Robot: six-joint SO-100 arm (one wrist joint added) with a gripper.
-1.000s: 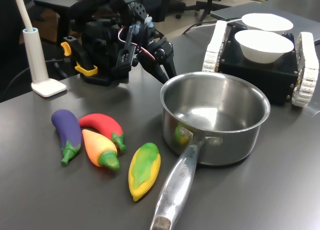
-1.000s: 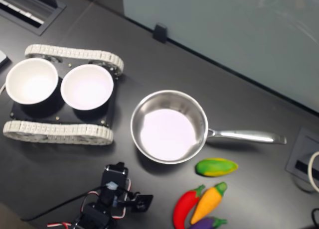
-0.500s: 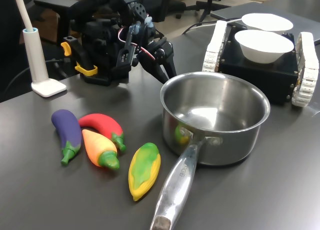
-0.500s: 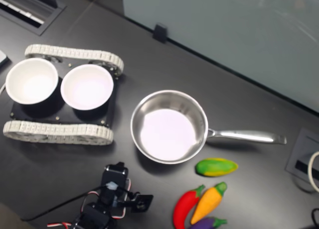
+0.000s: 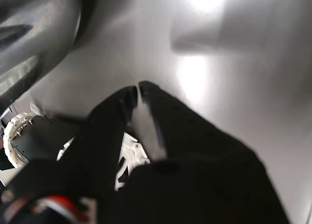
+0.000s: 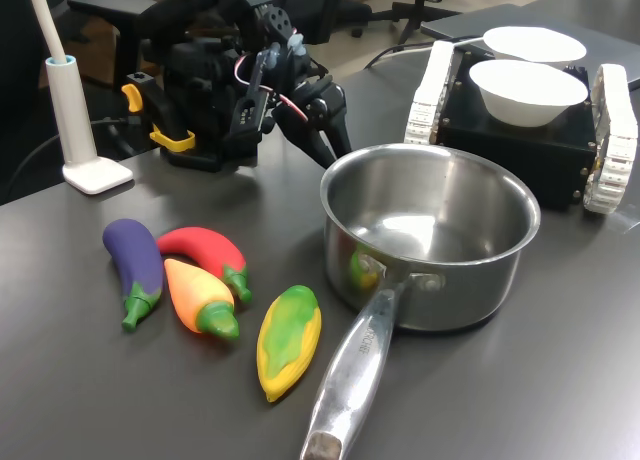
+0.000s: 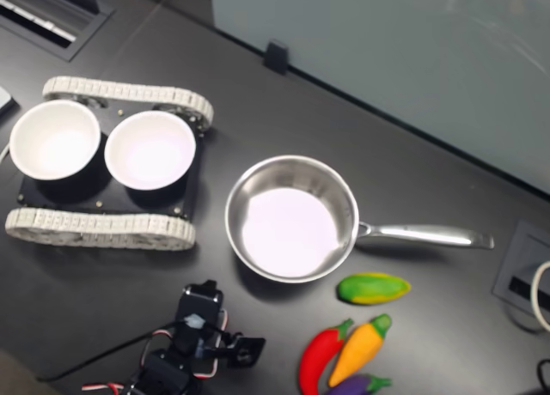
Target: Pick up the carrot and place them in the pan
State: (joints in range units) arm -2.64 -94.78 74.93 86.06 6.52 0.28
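Little has changed in the past second: the arm (image 6: 262,75) stays folded near its base behind the pan (image 6: 430,235), shifting only slightly, its jaws nearly pressed together and holding nothing in the wrist view. The carrot (image 6: 200,296) lies untouched on the surface (image 6: 120,400) between chili (image 6: 205,250) and corn (image 6: 288,340), well apart from the arm. The pan is empty; the reach has barely begun.

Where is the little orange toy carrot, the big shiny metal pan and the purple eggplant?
orange toy carrot (image 6: 192,292), first exterior view, middle of its body
shiny steel pan (image 7: 290,221), second exterior view, bare inside bottom
purple toy eggplant (image 6: 133,255), first exterior view, purple body
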